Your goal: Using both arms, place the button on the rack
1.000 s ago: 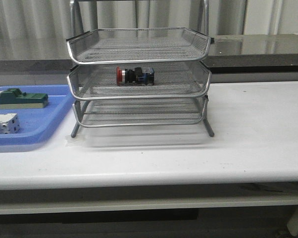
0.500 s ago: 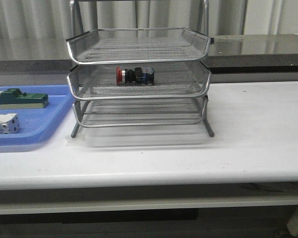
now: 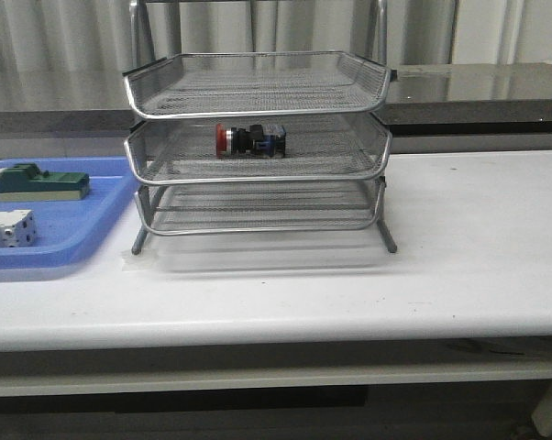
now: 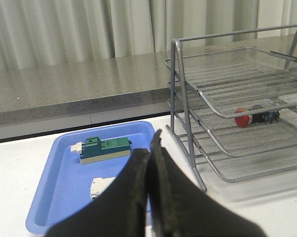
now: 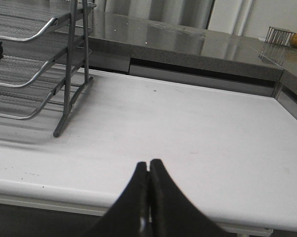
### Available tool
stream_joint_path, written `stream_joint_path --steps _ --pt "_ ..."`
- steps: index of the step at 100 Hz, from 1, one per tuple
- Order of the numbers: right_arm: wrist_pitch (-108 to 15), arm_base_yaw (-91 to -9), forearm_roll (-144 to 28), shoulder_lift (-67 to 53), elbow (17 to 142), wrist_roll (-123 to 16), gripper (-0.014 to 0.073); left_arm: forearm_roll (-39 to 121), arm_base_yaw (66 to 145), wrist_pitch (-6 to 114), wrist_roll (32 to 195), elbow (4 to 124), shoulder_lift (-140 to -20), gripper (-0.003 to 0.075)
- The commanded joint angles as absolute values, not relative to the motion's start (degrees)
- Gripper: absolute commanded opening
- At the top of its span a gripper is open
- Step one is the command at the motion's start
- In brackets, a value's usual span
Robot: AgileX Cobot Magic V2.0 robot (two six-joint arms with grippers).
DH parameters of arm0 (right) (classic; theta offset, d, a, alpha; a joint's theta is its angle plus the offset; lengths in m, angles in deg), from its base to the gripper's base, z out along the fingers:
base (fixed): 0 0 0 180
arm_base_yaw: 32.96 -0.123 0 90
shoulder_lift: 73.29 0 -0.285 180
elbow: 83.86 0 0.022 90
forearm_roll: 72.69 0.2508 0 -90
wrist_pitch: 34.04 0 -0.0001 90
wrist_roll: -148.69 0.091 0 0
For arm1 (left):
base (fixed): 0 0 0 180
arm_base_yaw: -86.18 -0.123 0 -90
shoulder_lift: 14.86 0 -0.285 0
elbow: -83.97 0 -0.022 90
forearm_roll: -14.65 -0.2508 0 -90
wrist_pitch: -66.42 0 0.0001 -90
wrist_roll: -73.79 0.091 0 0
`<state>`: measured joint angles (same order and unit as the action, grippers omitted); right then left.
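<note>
The button (image 3: 248, 139), with red cap, black collar and blue rear block, lies on its side in the middle tier of the silver wire rack (image 3: 258, 110). It also shows in the left wrist view (image 4: 254, 117), inside the rack (image 4: 227, 94). My left gripper (image 4: 151, 148) is shut and empty, held back over the near edge of the blue tray. My right gripper (image 5: 149, 168) is shut and empty, held well above the table's front edge, to the right of the rack (image 5: 64, 74). Neither arm shows in the front view.
A flat blue tray (image 3: 74, 229) lies left of the rack, holding a green block (image 3: 39, 183) and a white block (image 3: 5, 229). White table (image 3: 478, 238) stretches right of the rack. A grey counter (image 3: 496, 87) runs behind.
</note>
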<state>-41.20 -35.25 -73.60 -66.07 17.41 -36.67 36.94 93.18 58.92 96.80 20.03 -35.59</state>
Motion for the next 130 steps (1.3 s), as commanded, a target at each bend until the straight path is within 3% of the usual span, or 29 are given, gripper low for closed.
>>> stream_joint_path --steps 1,75,98,116,130 --pt "-36.62 -35.07 -73.63 -67.10 17.33 -36.84 -0.0065 37.63 93.15 63.59 96.20 21.62 -36.24 -0.0020" --pt "-36.62 -35.07 -73.63 -67.10 17.33 -36.84 -0.0065 37.39 93.15 63.59 96.20 21.62 -36.24 -0.0020" --pt "-36.62 -35.07 -73.63 -67.10 17.33 -36.84 -0.0065 29.56 93.15 63.99 95.81 21.62 -36.24 -0.0020" --pt "-36.62 -35.07 -73.63 -67.10 17.33 -36.84 -0.0065 12.91 93.15 65.78 78.48 20.93 -36.13 -0.0020" --pt "-36.62 -35.07 -73.63 -67.10 17.33 -36.84 -0.0065 10.78 93.15 67.07 75.29 18.64 -35.82 -0.0020"
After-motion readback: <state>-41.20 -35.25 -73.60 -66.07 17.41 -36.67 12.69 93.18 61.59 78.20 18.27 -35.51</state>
